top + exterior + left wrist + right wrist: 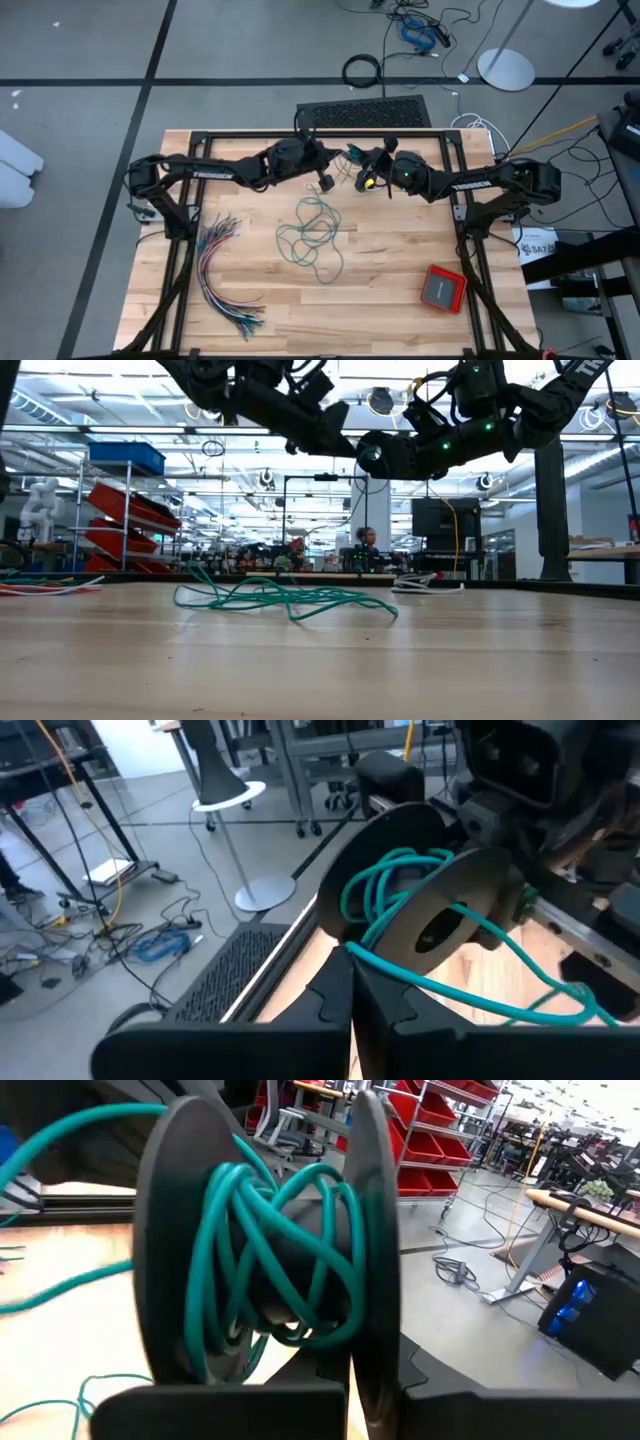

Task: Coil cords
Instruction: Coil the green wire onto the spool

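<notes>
A black spool (270,1250) with two round flanges carries several turns of the teal-green cord (280,1220). The spool hangs above the far middle of the table (300,310), with my right gripper (378,168) shut on it. My left gripper (326,180) is right beside the spool (440,910), shut on the teal cord (470,995). The rest of that cord lies in a loose tangle (310,235) on the table below, also seen in the low view (285,598). My left gripper pinches the teal cord (356,952) at its fingertips, a short way from the spool. One stretch runs up onto the spool's hub, the other trails away slack toward the table. My right gripper pinches the rim of one spool flange (368,1365) between its two fingers. The fingers lie about level. The spool is lifted clear of the table with its flanges standing upright.
A fanned bundle of many-coloured wires (225,275) lies at the table's left. A small red box (443,288) sits near the right front. A black mat (365,110) lies past the far edge. The black frame rails (455,165) run along the table's sides.
</notes>
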### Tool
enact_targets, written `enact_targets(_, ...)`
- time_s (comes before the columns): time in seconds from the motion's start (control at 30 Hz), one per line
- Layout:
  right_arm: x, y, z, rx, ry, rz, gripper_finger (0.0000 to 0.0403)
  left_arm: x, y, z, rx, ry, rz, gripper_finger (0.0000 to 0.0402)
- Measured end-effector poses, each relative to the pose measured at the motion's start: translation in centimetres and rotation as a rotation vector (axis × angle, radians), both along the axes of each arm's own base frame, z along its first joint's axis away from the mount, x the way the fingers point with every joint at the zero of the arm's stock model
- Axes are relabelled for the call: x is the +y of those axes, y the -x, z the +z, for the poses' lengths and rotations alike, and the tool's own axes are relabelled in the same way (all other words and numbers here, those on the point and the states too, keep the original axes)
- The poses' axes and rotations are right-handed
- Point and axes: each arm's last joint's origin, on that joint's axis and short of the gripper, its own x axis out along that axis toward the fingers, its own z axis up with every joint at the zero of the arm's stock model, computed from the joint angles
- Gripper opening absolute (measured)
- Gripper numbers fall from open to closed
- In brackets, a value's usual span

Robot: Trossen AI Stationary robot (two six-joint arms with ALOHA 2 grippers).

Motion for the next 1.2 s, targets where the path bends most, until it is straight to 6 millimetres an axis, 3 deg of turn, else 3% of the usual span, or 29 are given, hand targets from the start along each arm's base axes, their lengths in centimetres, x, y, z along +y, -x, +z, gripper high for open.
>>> enact_targets(0.2,0.0,0.0,0.0,0.000,-0.003,0.002,0.0000,-0.8,0.0,0.1,0.029,-0.027,0.005,0.0000)
enact_targets(0.87,0.1,-0.1,-0.2,0.007,-0.025,0.046,0.0000,-0.7,0.3,-0.2,0.099,-0.078,0.094,0.0000)
enact_targets(1.2,-0.2,0.1,-0.5,0.037,-0.037,0.032,0.0000,-0.7,0.0,0.8,0.065,-0.094,0.101,0.0000)
